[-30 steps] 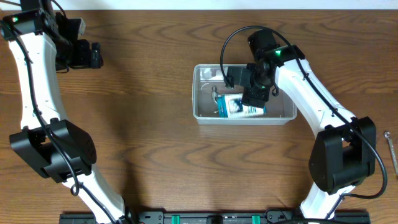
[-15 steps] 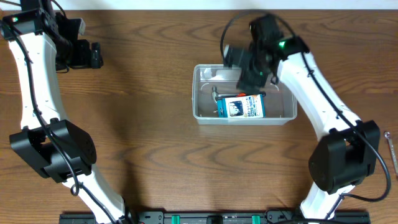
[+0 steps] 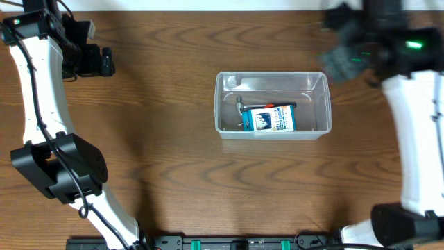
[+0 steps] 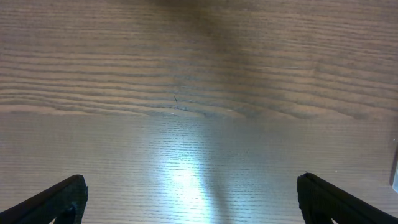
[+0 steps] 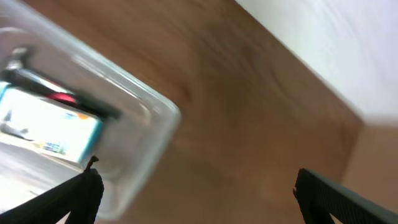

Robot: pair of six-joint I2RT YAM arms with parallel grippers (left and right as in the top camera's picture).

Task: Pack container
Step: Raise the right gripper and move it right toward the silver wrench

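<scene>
The clear plastic container sits mid-table. Inside it lie a small blue-and-white card pack and a dark metal tool behind it. My right gripper is blurred by motion, up at the back right of the container, open and empty. In the right wrist view the container's corner and the card pack show at left, and the open jaws frame bare table. My left gripper is far left at the back, open and empty over bare wood.
A metal tool lies at the table's right edge. The pale wall edge runs along the back of the table. Arm bases stand at the front edge.
My right gripper has lifted out of the container and swung back and to the right, leaving the card pack lying inside. The left arm has not moved.
</scene>
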